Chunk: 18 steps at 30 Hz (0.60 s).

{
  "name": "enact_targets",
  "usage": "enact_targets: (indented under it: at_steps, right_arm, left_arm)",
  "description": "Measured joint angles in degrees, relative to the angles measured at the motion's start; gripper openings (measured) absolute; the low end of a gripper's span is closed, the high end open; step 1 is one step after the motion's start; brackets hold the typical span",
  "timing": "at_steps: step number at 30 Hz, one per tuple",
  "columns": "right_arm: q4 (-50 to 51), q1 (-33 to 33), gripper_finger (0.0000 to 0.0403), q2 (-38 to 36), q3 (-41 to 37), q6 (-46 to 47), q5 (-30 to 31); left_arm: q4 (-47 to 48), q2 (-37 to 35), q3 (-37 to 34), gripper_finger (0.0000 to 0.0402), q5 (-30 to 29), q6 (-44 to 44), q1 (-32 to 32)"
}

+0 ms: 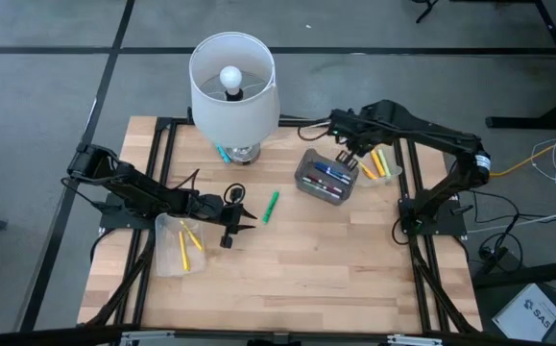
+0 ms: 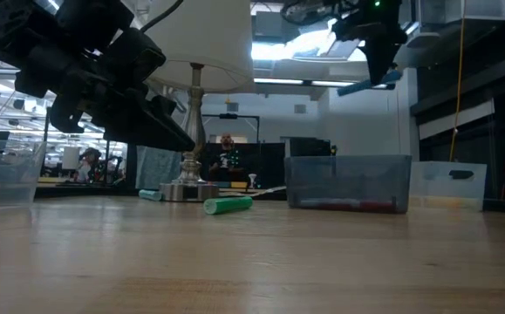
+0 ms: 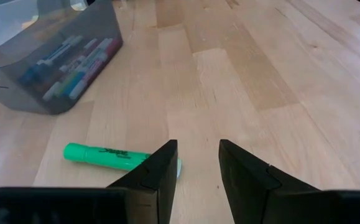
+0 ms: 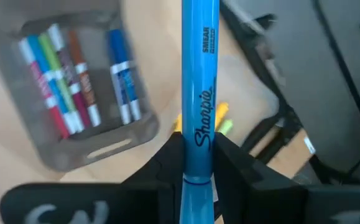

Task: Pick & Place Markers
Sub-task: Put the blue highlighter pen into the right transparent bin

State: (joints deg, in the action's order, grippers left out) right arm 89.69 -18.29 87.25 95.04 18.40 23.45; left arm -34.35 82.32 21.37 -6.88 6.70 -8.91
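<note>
Right gripper [image 4: 197, 155] clamping blue marker [image 4: 199, 74], hovering above grey bin [image 1: 308, 171] near desk's [image 1: 354, 279] back right. Left gripper [image 3: 197, 163] gaping empty, nearing green marker [image 1: 271, 207] lying mid-desk. Several markers binned; green one, another by lamp [image 1: 233, 86] remaining.

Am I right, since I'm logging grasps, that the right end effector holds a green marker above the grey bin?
Not quite: the marker in the right end effector is blue, as the right wrist view shows. It is indeed held above the grey bin. The green marker lies on the table.
</note>
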Motion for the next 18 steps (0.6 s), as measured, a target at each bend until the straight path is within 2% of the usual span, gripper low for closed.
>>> enact_targets:
  at_steps: [9, 15, 18]
  right_arm:
    - [0.37, -0.69, 0.0067, -2.74, 0.00, 11.88, 5.24]
    - [0.28, -2.09, 0.0072, -2.76, -0.21, 16.22, 5.76]
    - [0.15, -3.34, 0.0072, -3.30, -2.69, 17.81, 7.00]
  left_arm:
    - [-0.06, 0.00, 0.00, 0.0116, -0.02, 0.02, 0.00]
    - [-0.08, 0.00, 0.00, 0.0116, -0.08, 0.00, 0.00]
    - [-0.08, 0.00, 0.00, 0.0116, -0.08, 0.02, 0.00]
